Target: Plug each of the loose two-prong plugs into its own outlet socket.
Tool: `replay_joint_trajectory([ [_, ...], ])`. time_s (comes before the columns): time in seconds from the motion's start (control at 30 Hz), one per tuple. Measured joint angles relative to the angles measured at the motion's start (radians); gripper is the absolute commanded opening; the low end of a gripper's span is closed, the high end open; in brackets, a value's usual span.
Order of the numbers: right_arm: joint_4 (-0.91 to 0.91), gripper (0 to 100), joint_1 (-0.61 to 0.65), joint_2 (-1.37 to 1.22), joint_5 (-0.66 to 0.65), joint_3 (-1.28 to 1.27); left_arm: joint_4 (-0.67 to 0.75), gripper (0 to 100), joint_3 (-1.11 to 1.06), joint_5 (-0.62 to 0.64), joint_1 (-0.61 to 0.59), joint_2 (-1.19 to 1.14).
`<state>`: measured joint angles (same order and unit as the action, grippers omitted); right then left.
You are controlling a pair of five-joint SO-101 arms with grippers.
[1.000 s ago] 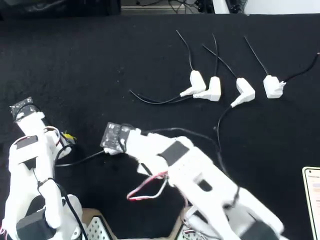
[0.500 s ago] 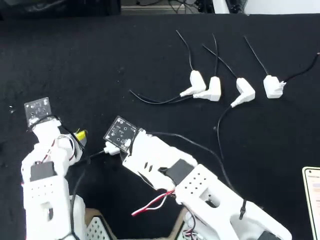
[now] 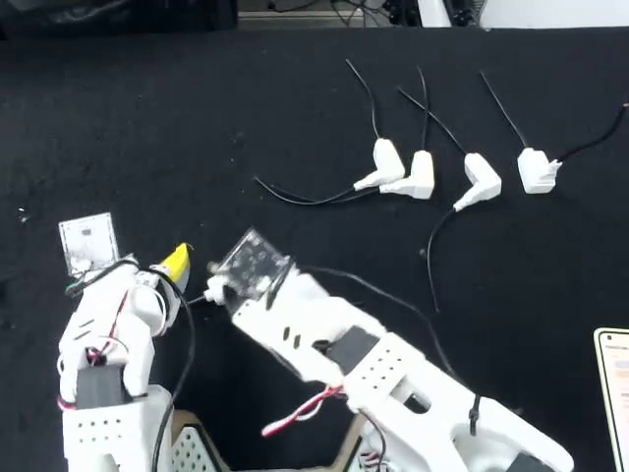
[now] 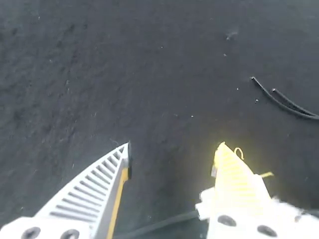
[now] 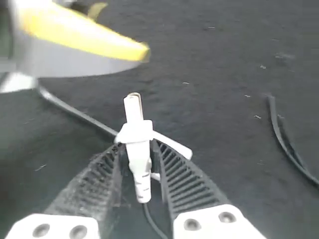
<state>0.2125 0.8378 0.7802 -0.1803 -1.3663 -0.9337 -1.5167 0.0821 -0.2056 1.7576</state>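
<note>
Right wrist view: the right gripper (image 5: 135, 149) is closed on a white plug (image 5: 133, 122). Its two black ribbed fingers (image 5: 102, 174) press against opposite sides of the plug body. A round pin (image 5: 132, 102) projects from the plug's tip beyond the fingertips. A second prong cannot be made out. A thin black cord (image 5: 75, 115) runs across the black cloth (image 5: 224, 59) up to the plug.

The left gripper (image 4: 174, 147) is just beside the right gripper, and its yellow finger (image 4: 234, 174) crosses close in front of the plug's pin. Left wrist view: this gripper is spread wide. Its white ribbed finger (image 4: 97, 186) and the yellow finger stand apart, with a cord and the end of a white plug showing between them.

High view: a row of four white connectors (image 3: 421, 177) lies well apart from the right gripper, on the side away from the arm bases. Each connector has a black lead trailing farther away from the gripper. The two connectors of the row nearest the right gripper lie just beside each other. A looped black cord (image 3: 305, 197) lies on the cloth between the right gripper and the row.
</note>
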Motion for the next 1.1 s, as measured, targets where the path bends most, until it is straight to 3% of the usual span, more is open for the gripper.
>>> replay_joint_trajectory([
  [0.2, -0.006, 1.1, 0.054, -0.153, 0.000, 0.021, -0.031, 27, -0.005, 0.005, 0.006, 0.051],
  [0.5, -0.009, 1.1, 0.060, -0.235, 0.008, 0.068, -0.032, 27, -0.046, -0.049, 0.124, 0.049],
  [1.1, -0.008, 1.0, 0.063, 0.120, 0.008, -0.069, -0.026, 27, -0.064, -0.091, 0.157, 0.060],
])
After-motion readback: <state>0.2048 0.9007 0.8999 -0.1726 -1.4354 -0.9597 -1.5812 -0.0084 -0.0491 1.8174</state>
